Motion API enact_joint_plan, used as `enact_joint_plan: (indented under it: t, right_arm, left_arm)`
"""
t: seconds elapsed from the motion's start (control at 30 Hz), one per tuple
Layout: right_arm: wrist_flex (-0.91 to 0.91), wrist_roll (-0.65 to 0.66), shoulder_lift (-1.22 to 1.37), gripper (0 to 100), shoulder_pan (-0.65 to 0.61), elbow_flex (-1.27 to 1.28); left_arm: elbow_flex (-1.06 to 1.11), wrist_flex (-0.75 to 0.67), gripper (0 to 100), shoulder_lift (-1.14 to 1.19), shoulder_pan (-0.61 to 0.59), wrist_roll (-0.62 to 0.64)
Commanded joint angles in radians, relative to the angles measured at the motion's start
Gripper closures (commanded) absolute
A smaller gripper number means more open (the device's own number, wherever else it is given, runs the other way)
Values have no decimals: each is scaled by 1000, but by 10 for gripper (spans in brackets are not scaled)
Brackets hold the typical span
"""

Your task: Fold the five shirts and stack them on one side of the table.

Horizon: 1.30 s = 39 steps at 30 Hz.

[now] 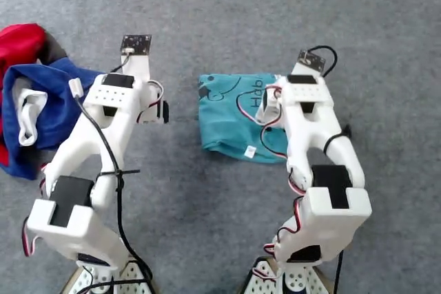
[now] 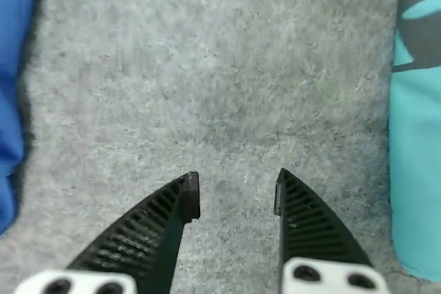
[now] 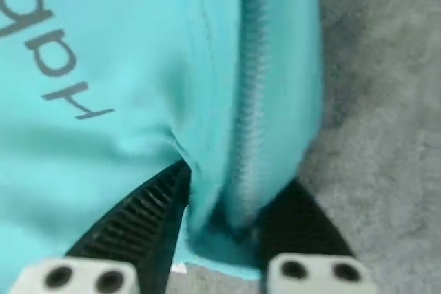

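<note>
A folded teal shirt with dark print lies on the grey table near the middle. The right arm stands over its right edge. In the right wrist view my right gripper is closing on a bunched fold of the teal shirt along that edge. The left arm is between the teal shirt and a heap at the table's left. My left gripper hangs open over bare grey table, with the teal shirt on one side and a blue shirt on the other.
The heap at the left edge holds a blue shirt, a red one and a white and grey piece. Bare grey table spreads across the back, the far right and the front middle between the arms.
</note>
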Motion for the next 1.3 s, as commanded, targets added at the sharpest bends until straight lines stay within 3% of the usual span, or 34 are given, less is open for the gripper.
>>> enact_joint_plan:
  t: [0.0, 0.13, 0.47, 0.73, 0.97, 1.13, 1.27]
  right_arm:
    - [78, 35, 4, 963, -5, -102]
    - [83, 106, -2, 956, 2, -157]
    - [121, 262, 4, 983, 186, -314]
    - [147, 325, 4, 983, 250, -398]
    - [140, 302, 4, 983, 51, -449]
    - [140, 229, 5, 983, -89, -501]
    - [140, 212, 10, 983, -144, -499]
  left_arm:
    - [-51, -5, 797, 26, 10, -21]
    - [-53, -5, 797, 38, 7, -46]
    - [-53, -11, 797, 44, 5, -51]
    - [-53, -12, 797, 46, 4, -51]
    - [-45, -21, 797, 48, 2, -52]
    - [50, -163, 798, 49, -8, -48]
    - [58, -173, 798, 48, -8, -25]
